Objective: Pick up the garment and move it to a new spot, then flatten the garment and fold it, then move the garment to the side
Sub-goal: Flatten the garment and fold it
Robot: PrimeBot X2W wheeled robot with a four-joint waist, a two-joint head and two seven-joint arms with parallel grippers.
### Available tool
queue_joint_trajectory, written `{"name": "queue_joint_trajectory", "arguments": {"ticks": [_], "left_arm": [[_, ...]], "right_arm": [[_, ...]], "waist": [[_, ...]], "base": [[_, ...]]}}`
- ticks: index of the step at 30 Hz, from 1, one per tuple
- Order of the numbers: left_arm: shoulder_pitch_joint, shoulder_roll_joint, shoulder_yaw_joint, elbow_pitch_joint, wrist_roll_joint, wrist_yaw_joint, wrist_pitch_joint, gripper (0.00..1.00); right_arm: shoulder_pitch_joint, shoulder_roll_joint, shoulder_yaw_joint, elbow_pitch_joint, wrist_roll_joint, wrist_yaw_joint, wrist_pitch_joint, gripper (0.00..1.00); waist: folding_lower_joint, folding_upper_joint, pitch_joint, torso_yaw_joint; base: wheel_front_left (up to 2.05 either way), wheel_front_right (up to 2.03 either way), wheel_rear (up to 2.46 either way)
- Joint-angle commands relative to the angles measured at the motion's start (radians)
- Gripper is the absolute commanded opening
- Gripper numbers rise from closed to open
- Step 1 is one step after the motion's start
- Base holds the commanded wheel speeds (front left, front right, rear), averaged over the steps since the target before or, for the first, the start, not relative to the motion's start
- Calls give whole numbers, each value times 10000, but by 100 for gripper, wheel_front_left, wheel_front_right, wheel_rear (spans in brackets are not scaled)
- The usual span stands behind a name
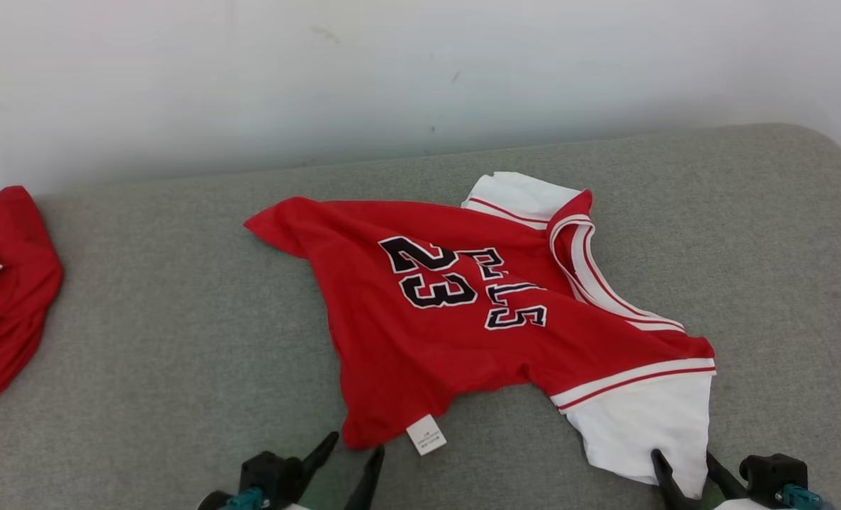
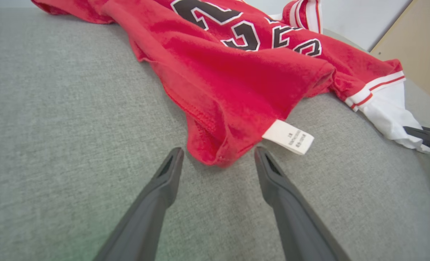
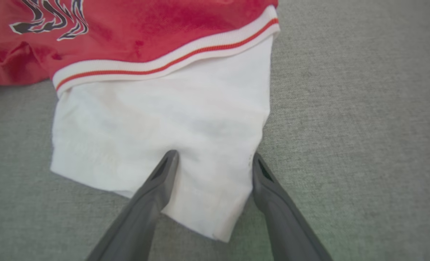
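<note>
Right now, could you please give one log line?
jersey: rumpled on grey surface | left fingers: open at red hem | right fingers: open over white sleeve

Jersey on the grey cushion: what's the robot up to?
The red jersey lies rumpled and unfolded on the grey cushion. Both grippers are open at its near edge. The left gripper points at the red hem corner beside the white care label, and the right gripper straddles the end of the white sleeve. Nothing is gripped. Another red garment lies at the far left.
</note>
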State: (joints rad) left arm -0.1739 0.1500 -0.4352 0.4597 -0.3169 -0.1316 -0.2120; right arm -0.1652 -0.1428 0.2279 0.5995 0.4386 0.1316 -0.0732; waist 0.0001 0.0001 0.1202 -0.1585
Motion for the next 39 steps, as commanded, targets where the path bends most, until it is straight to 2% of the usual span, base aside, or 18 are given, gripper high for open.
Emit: {"name": "queue_joint_trajectory", "arguments": {"ticks": [1,11,24,25,26,27,29,31,32,33,34,36,37,39], "left_arm": [[-83,143,-80,6,-144,19,-30,100],[-609,466,-637,136,-497,18,-131,100],[-1263,445,-1443,612,-827,15,-249,100],[-1302,429,-1485,655,-866,17,-258,91],[-1339,410,-1536,697,-930,15,-273,78],[-1378,398,-1585,743,-973,17,-292,52],[-1473,378,-1696,833,-1089,15,-323,32],[-1532,358,-1789,984,-1147,15,-324,10],[-1567,344,-1841,1057,-1161,15,-338,2],[-1610,332,-1898,1134,-1190,15,-352,0],[-1644,321,-1957,1211,-1235,15,-369,0],[-1672,290,-2061,1375,-1361,15,-397,0],[-1674,273,-2086,1440,-1416,15,-405,0],[-1615,255,-2097,1545,-1625,15,-413,0]], "right_arm": [[-72,-29,100,159,100,-20,-19,100],[-551,11,534,553,248,-20,-247,100],[-1077,427,1410,1108,564,36,-296,100],[-1110,468,1479,1153,633,40,-296,100],[-1150,494,1564,1189,681,48,-280,100],[-1193,512,1644,1226,751,51,-269,100],[-1268,549,1748,1283,893,51,-301,100],[-1332,549,1859,1335,1002,53,-327,84],[-1373,560,1914,1341,1081,54,-352,80],[-1405,547,1960,1355,1151,54,-372,72],[-1425,517,2013,1369,1212,54,-387,53],[-1459,453,2128,1352,1379,53,-462,33],[-1476,398,2146,1328,1448,53,-545,3],[-1444,266,2199,1282,1615,42,-646,0]], "waist": [[-1,-1,-2,-15],[-1,-1,350,-217],[-1,-1,728,-130],[-1,-1,738,-118],[-1,-1,747,-101],[-1,-1,758,-82],[-1,-1,773,-38],[-1,-1,750,0],[-1,-1,736,16],[-1,-1,715,32],[-1,-1,694,47],[-1,-1,638,72],[-1,-1,593,81],[-1,-1,481,97]], "base": [[0,0,0],[0,0,0],[0,0,0],[0,0,0],[0,0,0],[0,0,0],[0,0,0],[0,0,0],[0,0,0],[0,0,0],[0,0,0],[0,0,0],[0,0,0],[0,0,0]]}}
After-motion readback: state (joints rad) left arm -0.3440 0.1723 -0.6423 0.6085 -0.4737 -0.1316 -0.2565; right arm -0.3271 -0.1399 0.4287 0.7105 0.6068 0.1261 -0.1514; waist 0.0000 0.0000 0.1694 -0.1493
